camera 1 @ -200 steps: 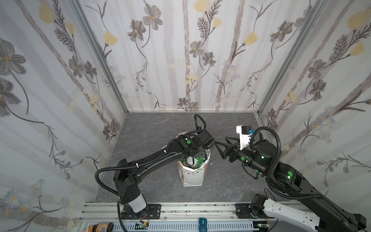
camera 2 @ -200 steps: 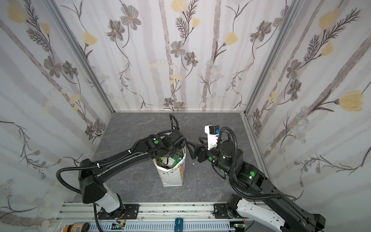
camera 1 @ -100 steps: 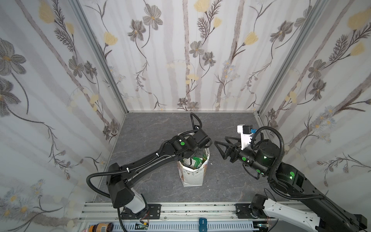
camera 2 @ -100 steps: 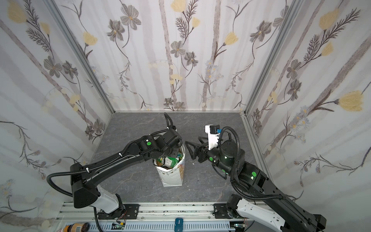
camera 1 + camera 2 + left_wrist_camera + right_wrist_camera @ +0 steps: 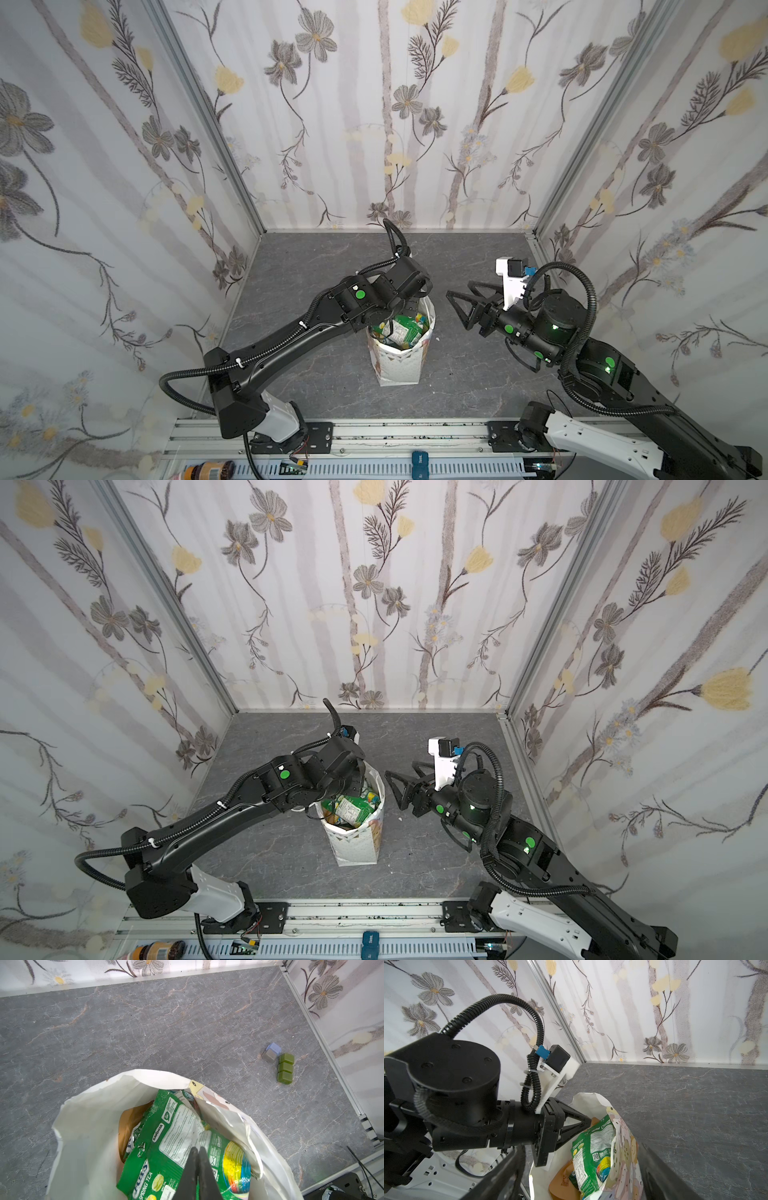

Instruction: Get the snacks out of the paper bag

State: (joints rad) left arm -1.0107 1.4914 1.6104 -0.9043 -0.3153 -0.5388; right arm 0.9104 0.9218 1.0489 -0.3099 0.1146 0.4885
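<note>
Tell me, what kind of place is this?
Probably a robot test booth, not a real room: flowered wall panels in metal frames, two black robot arms mounted on a metal rail, and a grey stone-look tabletop.

We see the left gripper, closed, over a green packet above a tan pouch inside the paper bag; the right gripper gapes wide in the foreground.

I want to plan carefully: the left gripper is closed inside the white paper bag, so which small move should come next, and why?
Probably open the left gripper and lower it. It appears shut above the green crinkly snack packet, which lies inside the tall white paper bag, so a lift wouldn't draw it out.
</note>
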